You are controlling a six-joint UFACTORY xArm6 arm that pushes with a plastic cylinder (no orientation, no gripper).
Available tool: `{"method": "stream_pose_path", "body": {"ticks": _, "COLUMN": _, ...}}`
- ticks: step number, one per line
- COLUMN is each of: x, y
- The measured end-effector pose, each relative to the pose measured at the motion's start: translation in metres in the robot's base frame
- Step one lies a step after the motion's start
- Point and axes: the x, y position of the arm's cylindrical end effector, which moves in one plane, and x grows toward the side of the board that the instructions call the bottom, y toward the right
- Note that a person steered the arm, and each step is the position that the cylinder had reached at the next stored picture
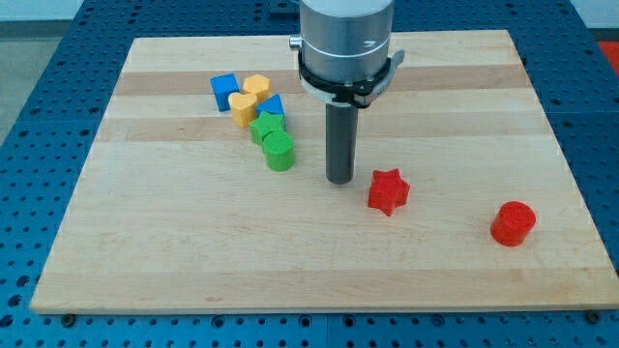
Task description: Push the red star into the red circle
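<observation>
The red star [388, 190] lies on the wooden board right of the view's middle. The red circle [513, 223], a short red cylinder, stands further to the view's right and a little lower, well apart from the star. My tip [339, 180] is on the board just left of the red star, a small gap from its left points. The rod hangs from the grey arm head [345, 43] at the view's top.
A cluster of blocks sits at the upper left of my tip: a blue block [224, 92], a yellow block [255, 87], a yellow heart-like block [243, 108], a blue block [273, 105], a green star-like block [268, 127] and a green cylinder [280, 152].
</observation>
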Motion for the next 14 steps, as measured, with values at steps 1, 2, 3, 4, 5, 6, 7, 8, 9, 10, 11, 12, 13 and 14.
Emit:
{"method": "stream_pose_path", "body": {"ticks": 1, "x": 0.0, "y": 0.006}}
{"method": "stream_pose_path", "body": {"ticks": 2, "x": 0.0, "y": 0.024}}
{"method": "stream_pose_path", "body": {"ticks": 3, "x": 0.0, "y": 0.057}}
{"method": "stream_pose_path", "body": {"ticks": 4, "x": 0.003, "y": 0.077}}
{"method": "stream_pose_path", "body": {"ticks": 5, "x": 0.015, "y": 0.063}}
{"method": "stream_pose_path", "body": {"ticks": 6, "x": 0.015, "y": 0.061}}
{"method": "stream_pose_path", "body": {"ticks": 7, "x": 0.019, "y": 0.048}}
{"method": "stream_pose_path", "body": {"ticks": 8, "x": 0.026, "y": 0.059}}
{"method": "stream_pose_path", "body": {"ticks": 9, "x": 0.029, "y": 0.079}}
{"method": "stream_pose_path", "body": {"ticks": 10, "x": 0.029, "y": 0.097}}
{"method": "stream_pose_path", "body": {"ticks": 11, "x": 0.027, "y": 0.087}}
{"method": "stream_pose_path", "body": {"ticks": 12, "x": 0.02, "y": 0.048}}
{"method": "stream_pose_path", "body": {"ticks": 13, "x": 0.071, "y": 0.037}}
{"method": "stream_pose_path", "body": {"ticks": 14, "x": 0.106, "y": 0.039}}
